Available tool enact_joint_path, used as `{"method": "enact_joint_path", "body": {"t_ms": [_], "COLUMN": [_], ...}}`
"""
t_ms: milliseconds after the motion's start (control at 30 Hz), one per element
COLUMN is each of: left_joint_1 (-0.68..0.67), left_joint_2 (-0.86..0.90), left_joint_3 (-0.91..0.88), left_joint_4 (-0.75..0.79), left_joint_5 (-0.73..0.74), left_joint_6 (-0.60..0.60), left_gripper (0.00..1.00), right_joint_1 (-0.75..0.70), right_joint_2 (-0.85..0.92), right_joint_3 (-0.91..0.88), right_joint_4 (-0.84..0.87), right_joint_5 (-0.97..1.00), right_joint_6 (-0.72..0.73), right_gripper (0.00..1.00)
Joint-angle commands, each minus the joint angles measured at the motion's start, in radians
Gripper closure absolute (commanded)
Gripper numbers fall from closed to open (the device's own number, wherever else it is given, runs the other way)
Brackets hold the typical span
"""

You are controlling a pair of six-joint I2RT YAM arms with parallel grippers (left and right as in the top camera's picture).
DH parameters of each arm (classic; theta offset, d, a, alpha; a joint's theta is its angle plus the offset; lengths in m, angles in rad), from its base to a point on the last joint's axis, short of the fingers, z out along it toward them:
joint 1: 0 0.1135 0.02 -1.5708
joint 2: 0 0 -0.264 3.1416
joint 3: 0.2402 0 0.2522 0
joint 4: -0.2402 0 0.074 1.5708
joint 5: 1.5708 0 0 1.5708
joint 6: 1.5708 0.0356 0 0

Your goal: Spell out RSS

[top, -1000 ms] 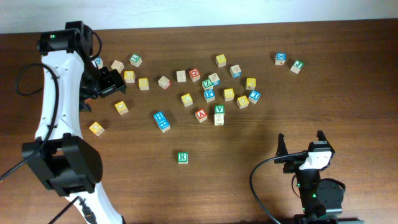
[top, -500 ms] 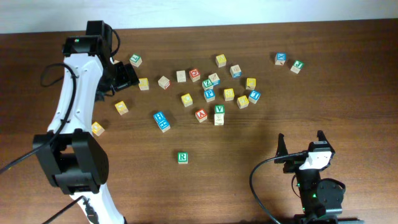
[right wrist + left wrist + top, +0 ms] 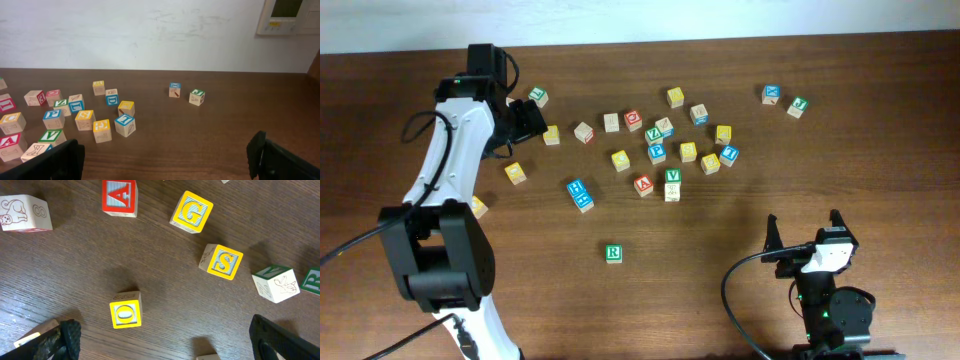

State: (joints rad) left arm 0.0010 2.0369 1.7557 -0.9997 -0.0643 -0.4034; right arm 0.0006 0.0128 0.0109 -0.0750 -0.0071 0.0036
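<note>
A green R block sits alone at the table's front middle. A yellow S block lies right of centre in the left wrist view, beyond the fingers, near a yellow G block and a red A block. My left gripper hovers over the back-left blocks. In its wrist view it is open and empty, with a yellow O block just ahead between the fingers. My right gripper is open and empty at the front right, and its wrist view shows only bare table between the fingers.
Several letter blocks lie scattered across the back of the table, including a blue block, two apart at the back right, and two yellow ones by the left arm. Two green blocks lie at the right of the left wrist view.
My left arm has swung right along the back left, carrying its gripper over the yellow blocks there. The right arm and the blocks have not moved.
</note>
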Motion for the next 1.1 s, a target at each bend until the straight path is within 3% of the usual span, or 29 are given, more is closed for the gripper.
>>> {"method": "enact_joint_path", "body": {"t_ms": [0, 167, 233, 300, 367, 533, 600, 667, 800, 867, 933, 1067], "left_joint_1": [0.001, -0.003, -0.027, -0.070, -0.102, -0.104, -0.104, -0.104, -0.103, -0.103, -0.103, -0.103], "left_joint_2": [-0.005, -0.005, 0.002, 0.025, 0.052, 0.152, 0.174, 0.181, 0.204, 0.229, 0.246, 0.260], "left_joint_3": [-0.001, 0.001, 0.000, -0.001, -0.001, -0.001, -0.001, -0.001, -0.001, -0.001, -0.001, -0.001], "left_joint_4": [0.004, 0.160, 0.199, 0.199, 0.200, 0.197, 0.199, 0.220, 0.245, 0.276, 0.310, 0.345], "left_joint_5": [0.048, 0.270, 0.214, 0.114, -0.067, -0.019, -0.019, -0.019, -0.019, -0.019, -0.019, -0.019], "left_joint_6": [0.016, 0.017, 0.062, 0.062, 0.062, 0.114, 0.114, 0.128, 0.296, 0.301, 0.301, 0.301], "left_gripper": [0.01, 0.00, 0.02, 0.10, 0.12, 0.12, 0.16, 0.27, 0.21, 0.21, 0.28, 0.29], "right_joint_1": [0.006, 0.006, 0.006, 0.006, 0.006, 0.006, 0.006, 0.006, 0.006, 0.006, 0.006, 0.006], "right_joint_2": [-0.006, -0.006, -0.006, -0.006, -0.006, -0.006, -0.006, -0.006, -0.006, -0.006, -0.006, -0.006], "right_joint_3": [-0.005, -0.005, -0.005, -0.005, -0.005, -0.005, -0.005, -0.005, -0.005, -0.005, -0.005, -0.005], "right_joint_4": [-0.006, -0.006, -0.006, -0.006, -0.006, -0.006, -0.006, -0.006, -0.006, -0.006, -0.006, -0.006], "right_joint_5": [0.008, 0.008, 0.008, 0.008, 0.008, 0.008, 0.008, 0.008, 0.008, 0.008, 0.008, 0.008], "right_joint_6": [0.004, 0.004, 0.004, 0.004, 0.004, 0.004, 0.003, 0.004, 0.004, 0.004, 0.004, 0.004], "right_gripper": [0.02, 0.02, 0.01, 0.02, 0.02, 0.02, 0.02, 0.02, 0.02, 0.02, 0.01, 0.02]}}
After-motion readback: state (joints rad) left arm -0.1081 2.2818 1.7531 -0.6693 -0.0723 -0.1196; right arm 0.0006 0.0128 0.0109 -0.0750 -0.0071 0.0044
